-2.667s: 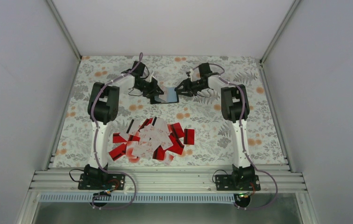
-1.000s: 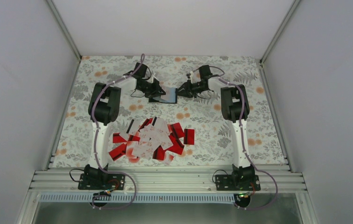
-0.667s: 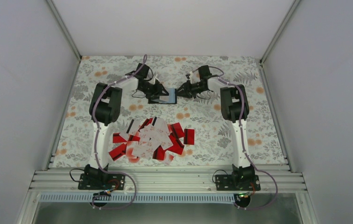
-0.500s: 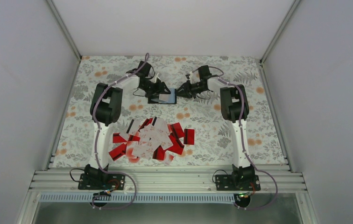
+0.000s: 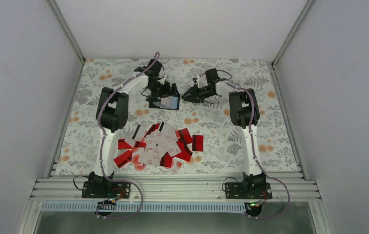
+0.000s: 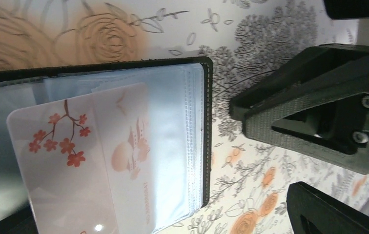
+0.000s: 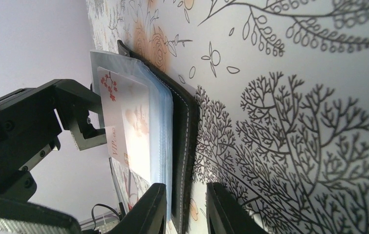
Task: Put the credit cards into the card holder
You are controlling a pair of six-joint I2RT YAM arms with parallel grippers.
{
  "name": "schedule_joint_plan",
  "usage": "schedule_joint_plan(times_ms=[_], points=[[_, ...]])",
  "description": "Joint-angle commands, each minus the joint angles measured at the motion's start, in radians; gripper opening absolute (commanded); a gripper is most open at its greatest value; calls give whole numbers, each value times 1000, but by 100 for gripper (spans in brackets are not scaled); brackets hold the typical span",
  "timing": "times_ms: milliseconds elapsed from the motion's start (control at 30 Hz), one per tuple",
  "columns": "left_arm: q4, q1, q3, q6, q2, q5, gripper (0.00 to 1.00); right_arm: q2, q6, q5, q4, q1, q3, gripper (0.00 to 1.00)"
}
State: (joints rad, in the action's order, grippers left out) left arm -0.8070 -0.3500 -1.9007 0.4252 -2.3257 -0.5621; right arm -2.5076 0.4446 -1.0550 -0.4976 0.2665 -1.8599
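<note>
Card holder (image 6: pixel 206 122) open, clear sleeves (image 6: pixel 175 146), pale card (image 6: pixel 75 161) inside; right tool (image 7: pixel 185 190) part shut, left tool (image 5: pixel 168 92) open.

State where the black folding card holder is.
Top view: the black folding card holder lies open far-centre, at the left gripper, with the right gripper just right.

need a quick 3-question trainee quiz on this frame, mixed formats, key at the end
1. True or false: the card holder lies open.
2. The loose credit cards are piled: A) on the holder's near side, apart from it; B) beyond the holder, by the far wall; C) on top of the holder.
3. Fill in: the card showing inside the holder is pale with ___ blossoms.
Key: 1 true; 2 A; 3 red.
</note>
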Motion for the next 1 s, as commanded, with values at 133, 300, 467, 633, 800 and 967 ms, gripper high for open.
schedule_joint_plan(times_ms=[133,300,467,633,800,967], points=[[-153,-11,-100,-42,-28,144,100,-51,8,44,-11,20,20,22],[-235,-23,-188,-78,-61,229,100,-45,4,44,-14,24,24,22],[-226,-23,-190,-104,-67,250,100,-42,5,42,-15,28,20,22],[-219,-28,-188,-114,-86,238,99,-43,5,41,-16,36,19,22],[-217,-38,-192,-117,-96,243,98,-42,2,42,-17,46,25,22],[-222,-46,-204,-117,-109,246,96,-44,0,41,-19,56,23,22]])
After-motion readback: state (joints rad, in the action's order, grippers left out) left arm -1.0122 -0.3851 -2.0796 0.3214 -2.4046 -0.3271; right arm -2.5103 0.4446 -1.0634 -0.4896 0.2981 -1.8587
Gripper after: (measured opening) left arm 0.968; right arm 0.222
